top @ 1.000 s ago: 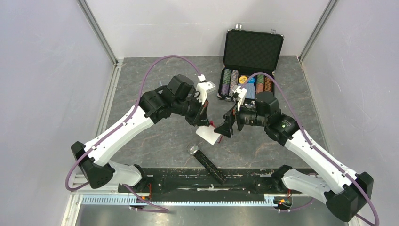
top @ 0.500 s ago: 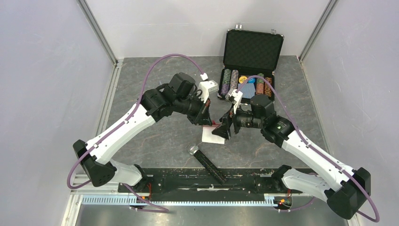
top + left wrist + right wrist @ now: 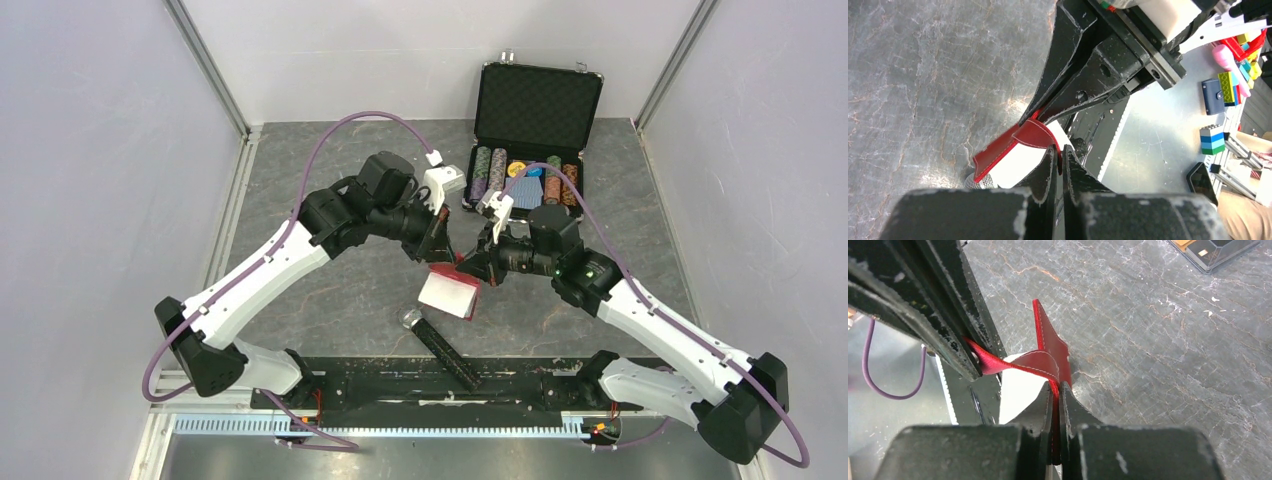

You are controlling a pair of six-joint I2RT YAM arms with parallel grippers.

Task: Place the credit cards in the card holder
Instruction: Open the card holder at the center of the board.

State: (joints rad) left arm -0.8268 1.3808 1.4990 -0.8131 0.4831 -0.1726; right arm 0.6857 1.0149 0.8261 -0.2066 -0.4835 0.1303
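Two grippers are clamped on one item, the red card holder (image 3: 450, 293). It sits between the arms above the middle of the grey table (image 3: 330, 300), in front of the open black chip case (image 3: 540, 105) and well apart from it.

1. Left gripper (image 3: 1058, 156): the fingers are together, pinching one end of a curved red strip of the card holder. The right wrist view shows the strip entering between its fingertips.
2. Right gripper (image 3: 1056, 390): the fingers are together, pinching the other end of that strip where it meets a flat red panel. The panel is held on edge, tilted, with its lower corner well above the table surface.
3. Card holder: partly open. From above, a pale face with a red border shows, tilted toward the near edge. Whether that face is a sleeve or a card cannot be told.
4. Just in front of the card holder, a black bar (image 3: 445, 348) with a round silver end lies on the table, angled toward the arm bases.
5. Rows of chips (image 3: 485, 170) stand in the chip case.
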